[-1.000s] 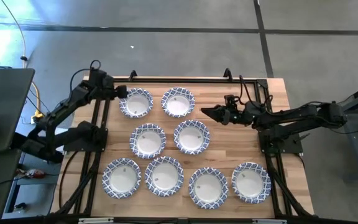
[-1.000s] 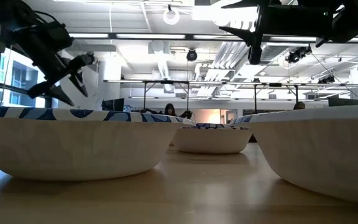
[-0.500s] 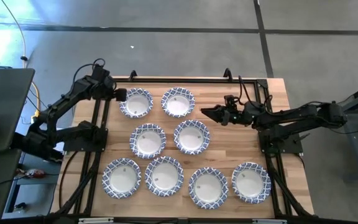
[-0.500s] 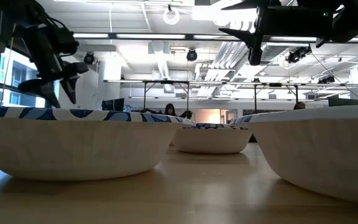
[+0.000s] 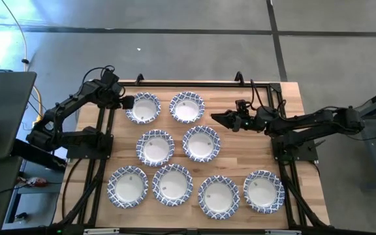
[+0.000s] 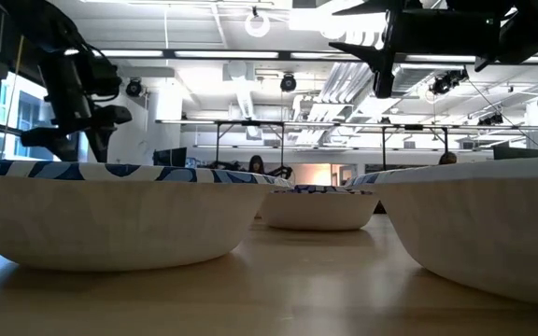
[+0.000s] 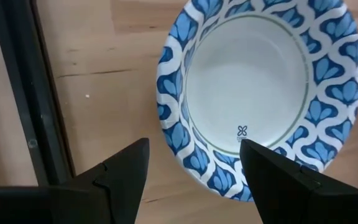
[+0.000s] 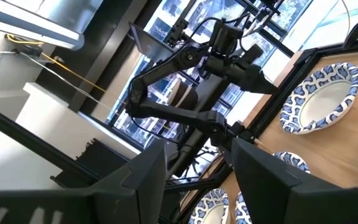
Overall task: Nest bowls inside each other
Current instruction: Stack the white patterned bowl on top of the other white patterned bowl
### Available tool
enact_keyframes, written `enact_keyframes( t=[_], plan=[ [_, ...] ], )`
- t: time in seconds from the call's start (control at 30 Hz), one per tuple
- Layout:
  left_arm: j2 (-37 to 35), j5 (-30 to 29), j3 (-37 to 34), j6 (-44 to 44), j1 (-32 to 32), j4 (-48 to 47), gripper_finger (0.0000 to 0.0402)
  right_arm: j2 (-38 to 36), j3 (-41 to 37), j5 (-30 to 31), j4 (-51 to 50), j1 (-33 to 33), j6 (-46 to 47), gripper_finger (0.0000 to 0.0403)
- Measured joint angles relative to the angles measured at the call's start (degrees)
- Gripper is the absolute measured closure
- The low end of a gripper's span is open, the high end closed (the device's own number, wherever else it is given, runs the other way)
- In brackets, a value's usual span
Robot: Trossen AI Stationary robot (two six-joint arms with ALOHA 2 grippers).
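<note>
While the left gripper (image 5: 126, 100) hangs at the desk's (image 5: 247, 155) far-left corner, its fingers stand apart with nothing between them, and the far-left bowl (image 5: 143, 108) lies just beside it toward 3 o'clock in the overhead picture. In the left wrist view that bowl's (image 7: 253, 93) patterned rim sits directly ahead of the spread fingertips (image 7: 126, 163), one finger over bare wood, the other over the rim's edge. My judgement is that the coming move turns on this: the rim's near edge must fall between the fingers before they close. A bowl is round, so no long axis governs the approach.

Further right, eight bowls are visible on the desk in the overhead picture, none nested: two at the far edge, two (image 5: 155, 146) in the middle, four (image 5: 217, 196) along the near edge.

At the right, the right gripper (image 5: 217, 118) waits above bare desk, fingers parted and empty. The second far bowl (image 5: 187, 107) lies toward its 10 o'clock, the middle-right bowl (image 5: 202, 142) toward 7 o'clock. The left arm is plainly nearer its target.
</note>
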Motion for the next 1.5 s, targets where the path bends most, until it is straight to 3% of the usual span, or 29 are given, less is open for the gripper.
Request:
enact_keyframes(
  t=[0.37,0.97,1.3,1.5],
  plan=[
    [4.8,0.4,0.0,-2.4,0.0,2.3,0.0161,0.0,0.0,0.0,-0.2,0.0,-0.1,0.0230],
    [4.7,0.0,-0.1,-5.9,0.0,2.3,0.0161,0.0,0.0,0.0,-2.0,0.0,-0.3,0.0230],
    [5.7,4.5,-11.1,-10.5,-2.0,11.4,0.0161,0.0,0.0,-1.7,-2.3,0.0,-0.3,0.0230],
    [5.4,7.7,-12.3,-12.4,-2.3,18.3,0.0161,0.0,0.0,-2.0,-2.3,-0.2,-0.2,0.0230]
  ],
)
